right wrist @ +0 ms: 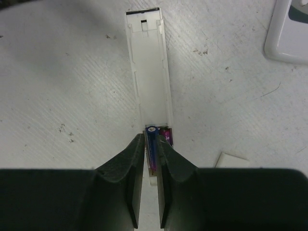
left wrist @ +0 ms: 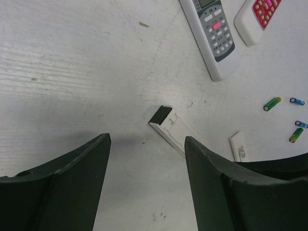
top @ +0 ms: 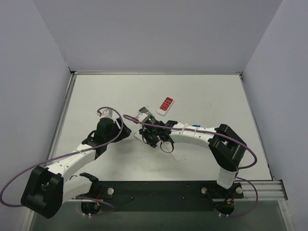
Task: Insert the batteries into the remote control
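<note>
Blue battery (right wrist: 152, 144) entering the white remote (right wrist: 150, 72)
Right jaws clamped it at the remote's 6 o'clock end; left jaws stood apart. Best lowered flat, polarity matched.

Left claw (left wrist: 147, 140) spread wide, tilted sideways; right claw (right wrist: 151, 144) pinched nearly together, arm stretched leftward.

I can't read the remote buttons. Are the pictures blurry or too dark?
Top external: evenly lit, but the white remote with red buttons looks tiny. Left wrist: white table sharp, its dark plastic fingers shadowy. Right wrist: thin blue cylinder battery crisp, nothing glaring.
</note>
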`<action>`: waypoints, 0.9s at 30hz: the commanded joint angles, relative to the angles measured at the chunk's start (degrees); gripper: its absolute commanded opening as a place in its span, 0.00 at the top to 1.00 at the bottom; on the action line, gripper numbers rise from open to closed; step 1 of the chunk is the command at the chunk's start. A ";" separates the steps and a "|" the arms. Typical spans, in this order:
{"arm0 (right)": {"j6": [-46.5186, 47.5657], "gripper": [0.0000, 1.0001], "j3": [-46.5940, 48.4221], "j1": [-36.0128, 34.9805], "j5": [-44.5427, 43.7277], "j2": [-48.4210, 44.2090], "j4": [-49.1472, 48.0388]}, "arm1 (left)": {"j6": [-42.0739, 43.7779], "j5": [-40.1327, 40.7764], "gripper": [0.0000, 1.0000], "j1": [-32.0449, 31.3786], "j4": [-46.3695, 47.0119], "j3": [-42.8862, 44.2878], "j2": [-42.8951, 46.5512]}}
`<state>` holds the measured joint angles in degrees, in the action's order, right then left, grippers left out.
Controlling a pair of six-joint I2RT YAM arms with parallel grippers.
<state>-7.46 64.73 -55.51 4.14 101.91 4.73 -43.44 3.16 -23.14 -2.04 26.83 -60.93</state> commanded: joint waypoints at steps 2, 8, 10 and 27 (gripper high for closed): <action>-0.27 0.88 1.54 0.49 -0.98 -0.39 0.19 | -1.30 1.24 0.27 -3.58 9.42 1.47 -6.56; -0.62 0.88 1.28 1.01 -0.36 -0.22 -0.42 | -0.86 1.76 0.27 -5.34 11.27 2.70 -13.68; -0.62 0.88 1.10 1.19 -0.10 -0.22 -0.86 | -0.86 1.76 0.28 -5.52 11.71 2.88 -15.88; -1.15 0.88 0.13 1.63 2.10 0.83 -1.83 | -1.38 2.64 0.31 -7.80 11.80 1.65 -20.02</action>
<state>-7.70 64.73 -54.04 5.39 101.91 3.40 -44.47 5.06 -30.33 10.13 28.75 -80.16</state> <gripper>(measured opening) 0.118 0.690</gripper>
